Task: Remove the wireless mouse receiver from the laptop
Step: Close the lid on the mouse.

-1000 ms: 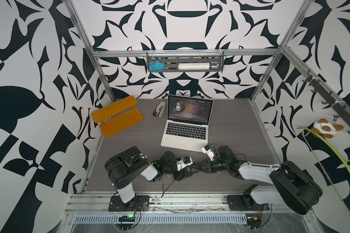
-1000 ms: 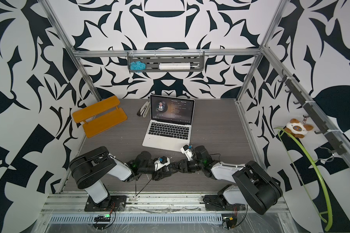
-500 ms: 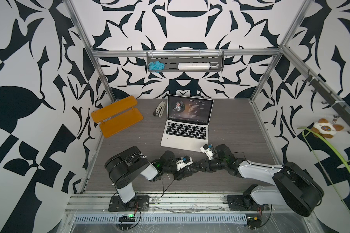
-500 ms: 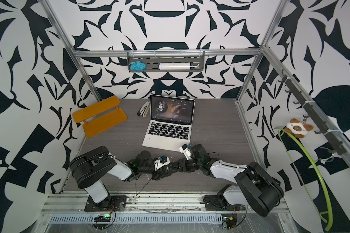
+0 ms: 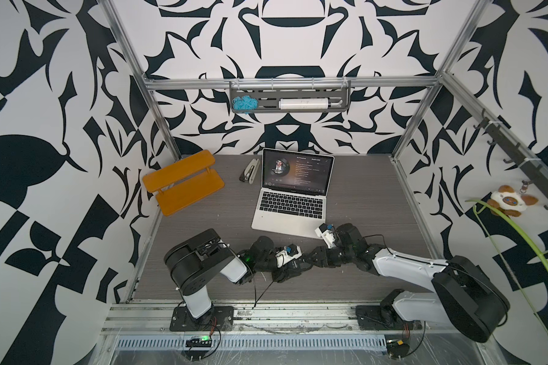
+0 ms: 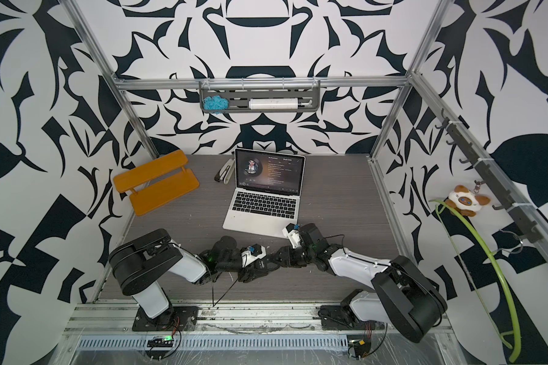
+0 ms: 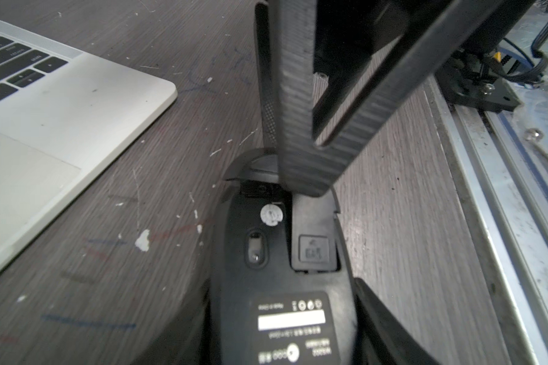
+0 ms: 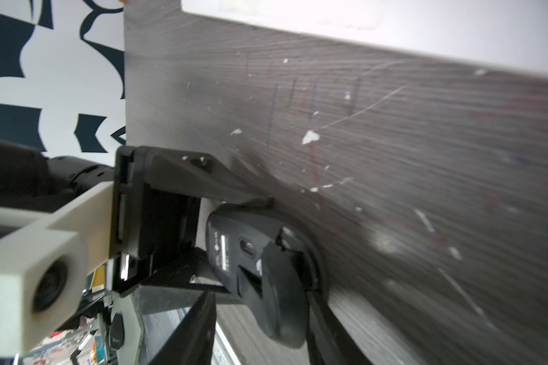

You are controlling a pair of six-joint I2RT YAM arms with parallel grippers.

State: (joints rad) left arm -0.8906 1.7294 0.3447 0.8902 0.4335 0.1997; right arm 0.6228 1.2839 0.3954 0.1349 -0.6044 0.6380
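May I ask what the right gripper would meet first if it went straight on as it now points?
Probably the upturned computer mouse held by the left gripper: the right gripper points into its open underside compartment, seemingly touching.

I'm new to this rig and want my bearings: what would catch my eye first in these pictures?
At the table's front middle, the left pincer grips a black mouse upside down, label showing, while the right pincer reaches its front end. Behind them an open silver laptop sits mid-table, with an orange shelf at the back left, all boxed in by bold black-and-white patterned walls.
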